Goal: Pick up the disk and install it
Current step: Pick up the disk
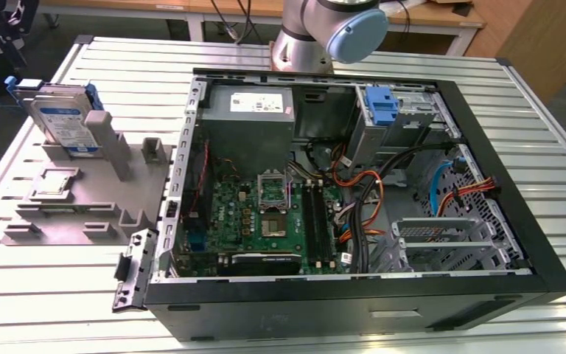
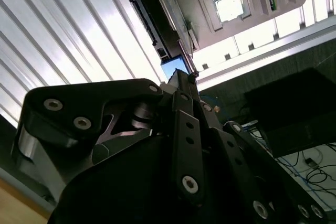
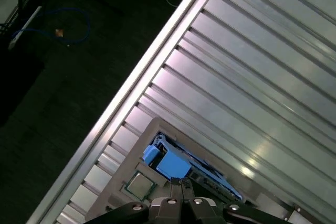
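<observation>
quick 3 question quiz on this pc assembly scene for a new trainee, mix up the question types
1. True or false: the disk stands upright in the grey fixture, outside the computer case.
2. Where does the small square silver chip lie? A) on the grey fixture, B) inside the computer case, C) on top of the disk.
3. Fill in: a second blue carrier sits in the case's drive bay, to the exterior view's ___ of the disk.

Key: 1 true; 2 A; 3 right.
</observation>
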`<state>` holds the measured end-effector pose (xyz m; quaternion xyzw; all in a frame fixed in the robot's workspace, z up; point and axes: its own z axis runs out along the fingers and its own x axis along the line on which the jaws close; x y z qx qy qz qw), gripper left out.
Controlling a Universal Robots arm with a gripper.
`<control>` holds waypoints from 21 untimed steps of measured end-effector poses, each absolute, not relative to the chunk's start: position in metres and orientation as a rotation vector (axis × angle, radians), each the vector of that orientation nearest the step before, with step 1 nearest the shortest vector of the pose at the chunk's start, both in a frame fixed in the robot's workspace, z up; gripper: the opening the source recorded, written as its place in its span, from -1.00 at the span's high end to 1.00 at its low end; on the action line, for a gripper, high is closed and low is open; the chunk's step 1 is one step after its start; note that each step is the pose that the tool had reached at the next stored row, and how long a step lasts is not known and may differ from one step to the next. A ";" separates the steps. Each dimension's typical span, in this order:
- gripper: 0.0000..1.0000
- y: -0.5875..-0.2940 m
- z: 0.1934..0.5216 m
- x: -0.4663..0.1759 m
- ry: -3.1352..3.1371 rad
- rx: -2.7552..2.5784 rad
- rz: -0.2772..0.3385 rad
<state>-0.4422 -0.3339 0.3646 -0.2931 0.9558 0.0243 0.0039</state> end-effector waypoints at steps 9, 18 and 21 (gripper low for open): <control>0.80 -0.334 0.365 -0.442 2.957 -1.040 0.077; 0.80 -0.334 0.365 -0.442 2.900 -1.197 0.077; 0.80 -0.334 0.365 -0.442 2.896 -1.207 0.077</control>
